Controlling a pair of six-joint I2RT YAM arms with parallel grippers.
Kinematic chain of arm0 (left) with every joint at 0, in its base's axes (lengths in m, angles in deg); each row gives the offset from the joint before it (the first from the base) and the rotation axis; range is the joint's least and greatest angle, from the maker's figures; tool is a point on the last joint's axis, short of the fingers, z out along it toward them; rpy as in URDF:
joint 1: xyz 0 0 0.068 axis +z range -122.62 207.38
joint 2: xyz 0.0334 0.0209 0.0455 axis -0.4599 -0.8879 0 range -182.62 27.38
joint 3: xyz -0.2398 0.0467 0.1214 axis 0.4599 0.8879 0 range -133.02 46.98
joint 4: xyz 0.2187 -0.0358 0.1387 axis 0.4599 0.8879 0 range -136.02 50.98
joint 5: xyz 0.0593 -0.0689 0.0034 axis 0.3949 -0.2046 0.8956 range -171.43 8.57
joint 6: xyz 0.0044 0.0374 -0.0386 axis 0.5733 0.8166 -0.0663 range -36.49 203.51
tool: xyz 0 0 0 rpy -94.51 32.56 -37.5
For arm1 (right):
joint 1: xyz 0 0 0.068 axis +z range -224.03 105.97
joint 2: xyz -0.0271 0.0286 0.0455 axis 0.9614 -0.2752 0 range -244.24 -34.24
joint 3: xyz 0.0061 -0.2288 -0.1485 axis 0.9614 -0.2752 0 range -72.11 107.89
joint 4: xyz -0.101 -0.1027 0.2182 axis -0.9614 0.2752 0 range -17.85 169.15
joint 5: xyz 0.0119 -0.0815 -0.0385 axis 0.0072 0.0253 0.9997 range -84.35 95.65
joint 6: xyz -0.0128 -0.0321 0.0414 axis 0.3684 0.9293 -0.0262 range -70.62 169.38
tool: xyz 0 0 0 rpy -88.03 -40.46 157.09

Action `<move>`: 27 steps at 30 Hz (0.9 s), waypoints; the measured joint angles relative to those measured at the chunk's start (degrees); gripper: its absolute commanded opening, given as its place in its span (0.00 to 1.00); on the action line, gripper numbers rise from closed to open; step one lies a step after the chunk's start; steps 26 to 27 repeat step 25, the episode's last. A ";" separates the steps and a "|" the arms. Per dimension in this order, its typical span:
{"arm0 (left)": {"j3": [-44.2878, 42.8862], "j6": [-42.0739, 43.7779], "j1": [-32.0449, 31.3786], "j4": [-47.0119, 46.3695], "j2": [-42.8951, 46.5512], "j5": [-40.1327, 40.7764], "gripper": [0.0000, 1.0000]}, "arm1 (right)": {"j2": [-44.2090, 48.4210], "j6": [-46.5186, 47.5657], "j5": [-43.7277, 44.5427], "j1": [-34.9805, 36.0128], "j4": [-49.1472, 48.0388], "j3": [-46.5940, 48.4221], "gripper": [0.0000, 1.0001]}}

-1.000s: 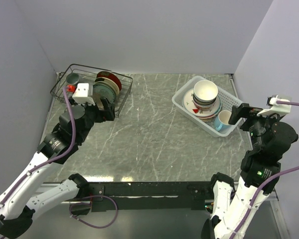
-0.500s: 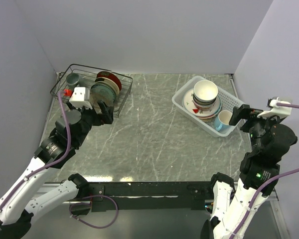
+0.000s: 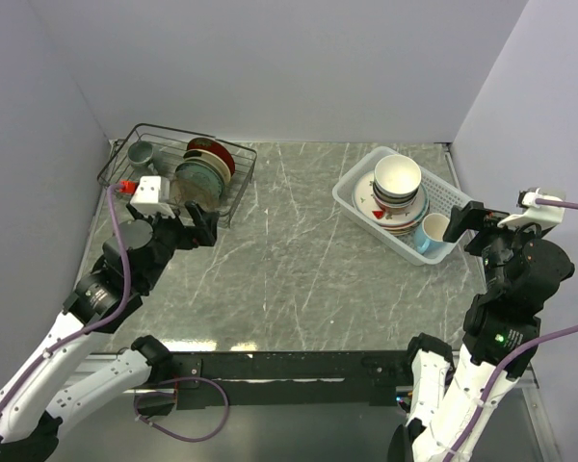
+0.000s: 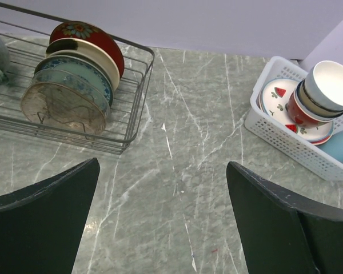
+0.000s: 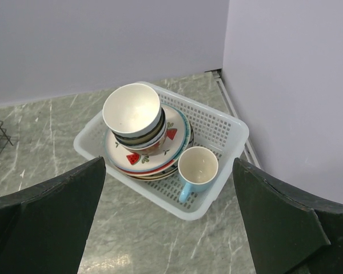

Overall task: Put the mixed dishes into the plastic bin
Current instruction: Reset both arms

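The white plastic bin (image 3: 352,197) stands at the back right of the table. In it lies a stack of plates (image 3: 385,214), the top one white with red fruit marks (image 5: 138,158). Stacked bowls (image 3: 397,176) sit on the plates, with a cream bowl (image 5: 131,111) on top. A light blue mug (image 3: 431,234) stands upright in the bin's near corner (image 5: 197,168). My right gripper (image 3: 465,223) is open and empty, just right of the bin and above it (image 5: 168,162). My left gripper (image 3: 195,223) is open and empty, over the table in front of the rack (image 4: 163,165).
A black wire rack (image 3: 164,159) stands at the back left with teal, tan and dark red upright plates (image 4: 74,85) and a grey-green mug (image 3: 140,152). Walls close in the left, back and right. The bin also shows at the right of the left wrist view (image 4: 274,134).
My left arm has barely moved, still in front of the wire rack, its gripper still open. The right arm has barely moved.
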 measured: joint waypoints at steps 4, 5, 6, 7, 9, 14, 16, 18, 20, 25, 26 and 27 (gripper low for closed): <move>0.00 -0.22 0.00 -0.22 0.04 -0.07 0.99 | 0.00 -0.09 0.24 0.02 -0.04 0.00 1.00; 0.00 -0.24 0.00 -0.22 0.04 -0.13 0.99 | 0.00 -0.11 0.33 0.02 -0.04 0.00 1.00; 0.00 -0.24 0.00 -0.24 0.04 -0.20 0.99 | 0.00 -0.22 0.39 0.02 -0.04 0.00 1.00; 0.00 -0.26 0.00 -0.24 0.04 -0.24 0.99 | 0.00 -0.24 0.42 0.02 -0.07 0.00 1.00; 0.00 -0.39 0.00 -0.28 0.11 -0.48 0.99 | 0.00 -0.28 0.46 0.00 -0.07 0.00 1.00; 0.66 -0.48 0.00 -0.57 1.51 -1.25 0.99 | 0.00 -0.44 0.83 0.00 -0.09 0.02 1.00; 0.68 -0.52 0.00 -0.79 1.88 -1.44 0.99 | 0.00 -0.44 0.90 0.02 -0.09 0.02 1.00; 0.72 -0.57 0.00 -1.07 2.21 -1.46 0.99 | 0.00 -0.46 1.11 0.02 -0.09 0.00 1.00; 0.90 -0.59 0.00 -1.25 2.56 -1.46 0.99 | 0.00 -0.46 1.31 0.00 -0.09 0.02 1.00; 1.09 -0.59 0.00 -1.33 3.23 -1.49 0.99 | 0.00 -0.63 1.25 0.00 -0.15 0.00 1.00; 1.09 -0.59 0.00 -1.33 3.23 -1.49 0.99 | 0.00 -0.63 1.25 0.00 -0.15 0.00 1.00; 1.09 -0.59 0.00 -1.33 3.23 -1.49 0.99 | 0.00 -0.63 1.25 0.00 -0.15 0.00 1.00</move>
